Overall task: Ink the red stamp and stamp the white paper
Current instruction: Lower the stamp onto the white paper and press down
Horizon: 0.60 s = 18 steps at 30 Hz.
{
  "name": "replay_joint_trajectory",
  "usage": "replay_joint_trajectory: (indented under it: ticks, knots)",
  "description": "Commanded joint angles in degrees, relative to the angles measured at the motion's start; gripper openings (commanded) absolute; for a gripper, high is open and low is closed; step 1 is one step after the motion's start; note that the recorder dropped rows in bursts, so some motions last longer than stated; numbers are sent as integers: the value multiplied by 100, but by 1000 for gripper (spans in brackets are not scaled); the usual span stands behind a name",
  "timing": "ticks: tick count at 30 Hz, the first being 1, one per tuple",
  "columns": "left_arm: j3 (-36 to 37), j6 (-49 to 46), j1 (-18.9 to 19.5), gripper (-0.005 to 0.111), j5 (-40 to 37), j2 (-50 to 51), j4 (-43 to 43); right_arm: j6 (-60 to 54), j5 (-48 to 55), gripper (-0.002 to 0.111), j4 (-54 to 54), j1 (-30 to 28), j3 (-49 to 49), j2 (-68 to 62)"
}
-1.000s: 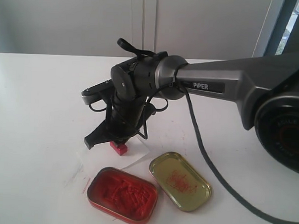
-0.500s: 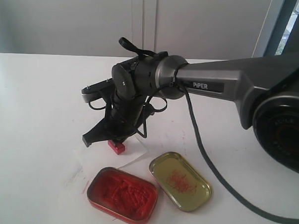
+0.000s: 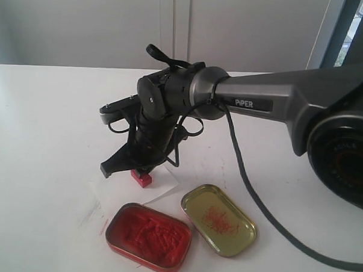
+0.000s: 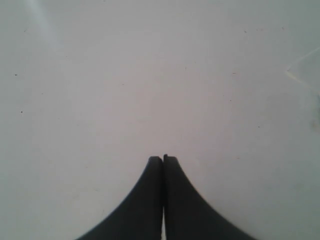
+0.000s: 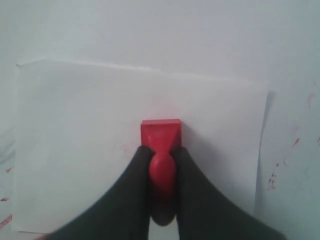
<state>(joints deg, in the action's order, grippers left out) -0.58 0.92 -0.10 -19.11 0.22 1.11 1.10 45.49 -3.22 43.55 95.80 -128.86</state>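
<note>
The red stamp [image 3: 141, 178] [image 5: 160, 135] stands base-down on the white paper [image 3: 164, 186] [image 5: 75, 145], near its middle. My right gripper [image 3: 141, 170] [image 5: 161, 150] reaches down from the dark arm and is shut on the stamp's round knob, one black finger on each side. Whether the base presses the sheet or hovers just over it cannot be told. My left gripper [image 4: 163, 158] hangs over bare white tabletop with its two black fingers pressed together and nothing between them. It does not show in the exterior view.
An open tin of lumpy red ink paste [image 3: 148, 236] sits at the table's front, just in front of the paper. Its gold lid [image 3: 219, 219], smeared red inside, lies to the right. A black cable [image 3: 251, 199] trails from the arm across the table.
The right gripper with the stamp has shifted slightly left over the paper in the first half second, then held still.
</note>
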Motion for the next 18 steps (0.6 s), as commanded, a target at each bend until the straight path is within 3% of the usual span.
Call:
replay_joint_trajectory:
  ticks: [1,18]
  knots:
    - [58,13,0,0,-43,-22,11,-41,233,0,-250,7,-207,-504]
    - [58,13,0,0,-43,-22,11,-110,310,0,-251,-91,-207,-504]
